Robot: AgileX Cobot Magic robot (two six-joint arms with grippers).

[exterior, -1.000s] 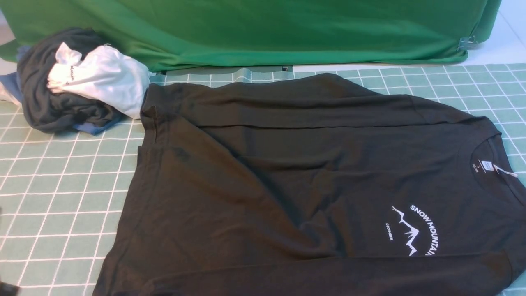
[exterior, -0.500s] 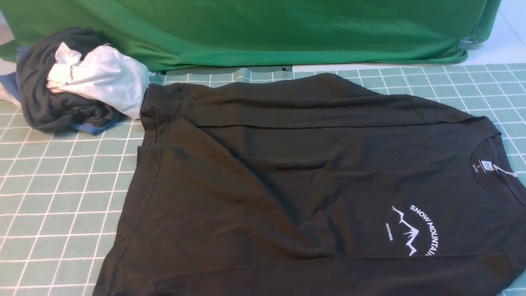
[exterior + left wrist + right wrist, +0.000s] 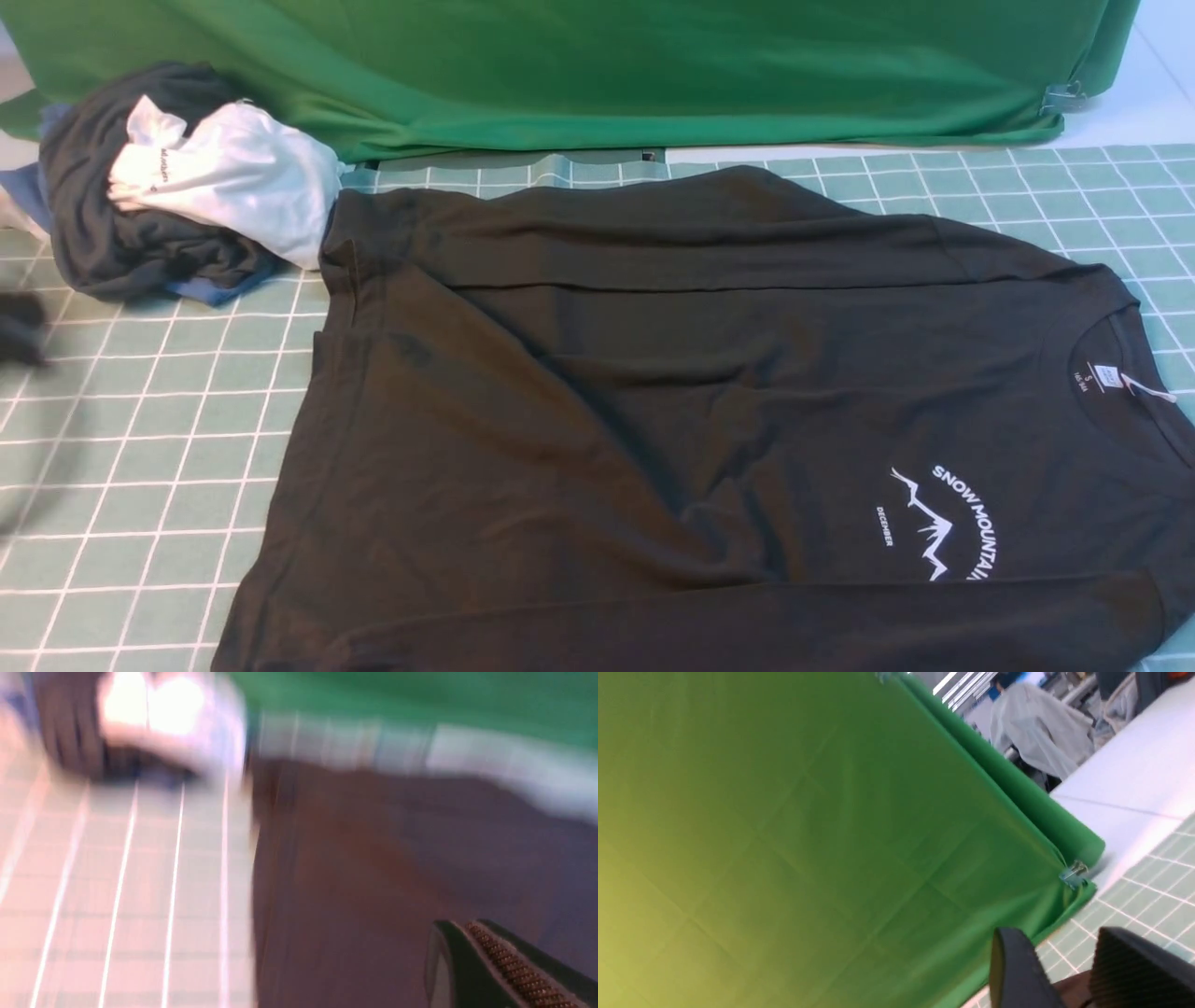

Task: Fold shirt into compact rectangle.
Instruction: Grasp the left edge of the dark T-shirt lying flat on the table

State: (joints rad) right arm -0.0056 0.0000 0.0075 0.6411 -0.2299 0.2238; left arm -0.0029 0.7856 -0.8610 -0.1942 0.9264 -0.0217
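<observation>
The shirt (image 3: pixel 653 401) reads "SNOW MOUNTAIN" and "DECEMBER". Left of it, my left claw (image 3: pixel 17 329) is shut on nothing; my right claw (image 3: pixel 1069 970) is released.

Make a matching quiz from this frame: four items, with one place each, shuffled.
Items:
1. shirt
2. white garment
3. green cloth
4. metal clip

Places:
A. on top of the dark grey bundle, far left
B. at the cloth's lower right corner
C. laid out on the grid mat, collar to the right
D. hanging along the far edge, behind everything

Pairs: 1-C, 2-A, 3-D, 4-B
</observation>
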